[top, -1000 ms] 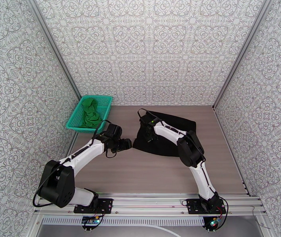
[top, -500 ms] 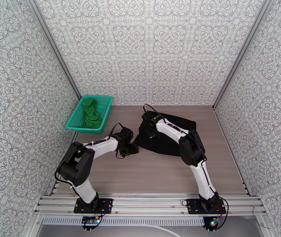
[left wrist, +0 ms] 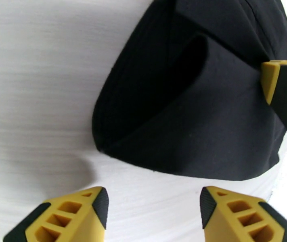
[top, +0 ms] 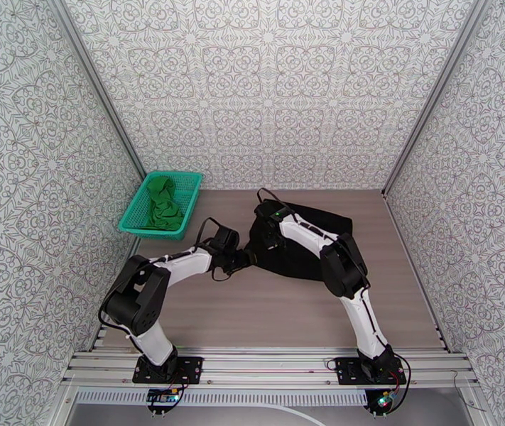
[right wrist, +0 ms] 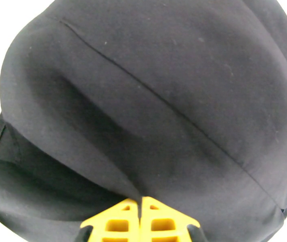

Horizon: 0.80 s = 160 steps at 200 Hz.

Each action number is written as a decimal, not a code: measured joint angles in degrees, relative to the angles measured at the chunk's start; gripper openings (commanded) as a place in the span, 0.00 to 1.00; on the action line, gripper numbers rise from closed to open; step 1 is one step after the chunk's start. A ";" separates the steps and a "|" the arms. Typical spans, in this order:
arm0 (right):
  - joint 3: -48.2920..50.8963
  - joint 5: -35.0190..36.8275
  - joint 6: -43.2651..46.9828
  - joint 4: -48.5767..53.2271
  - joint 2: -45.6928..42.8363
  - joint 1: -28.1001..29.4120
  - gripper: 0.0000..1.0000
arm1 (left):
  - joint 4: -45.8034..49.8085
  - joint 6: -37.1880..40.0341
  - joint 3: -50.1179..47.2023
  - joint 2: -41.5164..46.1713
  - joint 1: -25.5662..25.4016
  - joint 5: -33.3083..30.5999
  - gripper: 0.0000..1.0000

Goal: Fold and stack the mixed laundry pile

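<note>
Over worktop, holding left gripper spread wide just short of rounded corner of black shirt, lying ahead at right-centre, while pinching its cloth in closed right gripper.

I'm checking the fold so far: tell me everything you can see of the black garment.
The black garment is plain, matte cloth with a stitched seam, lying on the far half of the wooden table. It is partly folded, layers overlapping, its left edge rounded and bulging. The right end effector, shut, pinches a fold of it; the left end effector hangs open just off its left edge, not touching.
</note>
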<state>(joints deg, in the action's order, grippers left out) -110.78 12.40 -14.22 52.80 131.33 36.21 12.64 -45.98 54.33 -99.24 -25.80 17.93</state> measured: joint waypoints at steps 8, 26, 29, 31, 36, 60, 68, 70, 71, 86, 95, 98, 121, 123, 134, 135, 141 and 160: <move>0.00 -0.04 0.00 0.00 0.00 -0.02 0.00 | -0.94 -0.59 -0.44 -0.11 0.28 0.44 0.65; 0.11 -0.11 0.00 -0.09 0.00 -0.02 0.00 | -4.15 -2.12 -1.68 -0.83 1.01 1.20 0.63; 0.13 -0.15 0.00 -0.15 0.00 0.00 0.00 | -4.68 -2.43 -1.92 -1.01 1.14 1.38 0.62; 0.17 -0.17 0.00 -0.20 0.00 0.00 0.00 | -5.09 -2.54 -2.08 -1.09 1.20 1.44 0.62; 0.31 -0.20 0.00 -0.37 0.00 0.00 0.00 | -6.03 -3.13 -2.49 -1.40 1.36 1.62 0.61; 0.92 -0.37 0.00 -0.61 0.00 -0.02 0.00 | -9.97 -5.14 -3.82 -1.84 2.29 2.89 0.59; 1.03 -0.46 0.00 -0.70 0.00 -0.02 0.00 | -10.84 -5.79 -3.98 -2.03 2.47 3.15 0.58; 1.03 -0.48 0.00 -0.74 0.00 -0.02 0.00 | -11.08 -6.05 -3.98 -2.12 2.51 3.13 0.58; 1.05 -0.50 0.00 -0.76 0.00 -0.02 0.00 | -11.08 -6.05 -3.98 -2.12 2.51 3.13 0.57; 1.09 -0.63 -0.02 -0.94 0.00 -0.02 0.00 | -12.83 -6.69 -3.98 -2.84 2.71 3.41 0.55; 1.09 -0.66 -0.02 -0.94 0.00 -0.02 0.00 | -13.33 -7.02 -3.98 -3.04 2.84 3.48 0.54; 1.11 -0.66 -0.02 -0.94 0.00 -0.02 0.00 | -13.44 -7.02 -3.98 -3.13 2.84 3.48 0.53; 1.14 -0.68 -0.17 -1.01 0.00 -0.02 0.00 | -14.67 -7.41 -3.98 -3.67 2.93 3.48 0.50; 1.14 -0.66 -0.17 -1.03 0.00 -0.02 0.00 | -14.80 -7.54 -3.98 -3.76 2.95 3.48 0.50; 1.14 -0.70 -0.20 -1.07 0.00 -0.02 0.00 | -15.10 -7.67 -3.98 -3.98 3.06 3.52 0.49; 1.14 -0.70 -0.20 -1.07 0.00 -0.02 0.00 | -15.10 -7.69 -3.98 -4.00 3.06 3.52 0.49; 1.14 -0.83 -0.20 -1.07 0.00 -0.02 0.00 | -15.21 -7.67 -3.98 -4.04 3.10 3.52 0.48; 1.14 -0.87 -0.20 -1.07 0.00 -0.02 0.00 | -15.50 -7.65 -3.98 -4.33 3.19 3.54 0.44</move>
<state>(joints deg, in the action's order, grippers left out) -109.65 11.53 -14.41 51.72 131.33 36.18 -2.85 -53.63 50.35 -103.57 -22.61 21.47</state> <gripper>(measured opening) 0.044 0.470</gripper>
